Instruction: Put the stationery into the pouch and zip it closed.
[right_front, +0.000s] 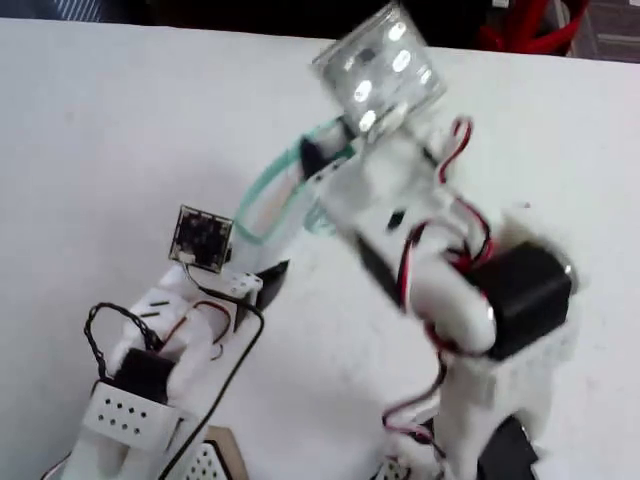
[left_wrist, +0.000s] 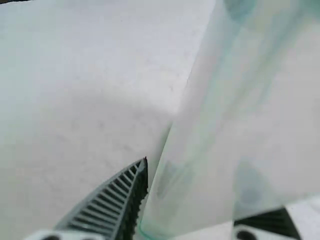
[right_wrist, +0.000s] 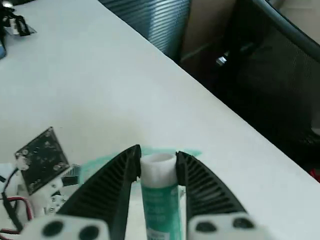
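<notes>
A clear pouch (right_front: 268, 195) with teal trim lies on the white table, mid-table. My left gripper (right_front: 268, 278) is open around its near end; in the left wrist view the pouch (left_wrist: 225, 125) runs between the ribbed black fingers (left_wrist: 117, 205), and they are wide apart. My right gripper (right_front: 318, 158) hangs over the pouch's far end. It (right_wrist: 157, 152) is shut on a glue stick (right_wrist: 159, 200) with a white cap and a teal label, held upright. Teal pouch trim (right_wrist: 97, 165) shows just beneath the stick.
The table's far edge (right_wrist: 210, 90) is close behind the right gripper, with dark chairs beyond it. The left arm's camera board (right_wrist: 42, 160) sits beside the pouch. Red cables (right_front: 525, 25) lie past the back edge. Open table (right_front: 100, 130) stretches to the left.
</notes>
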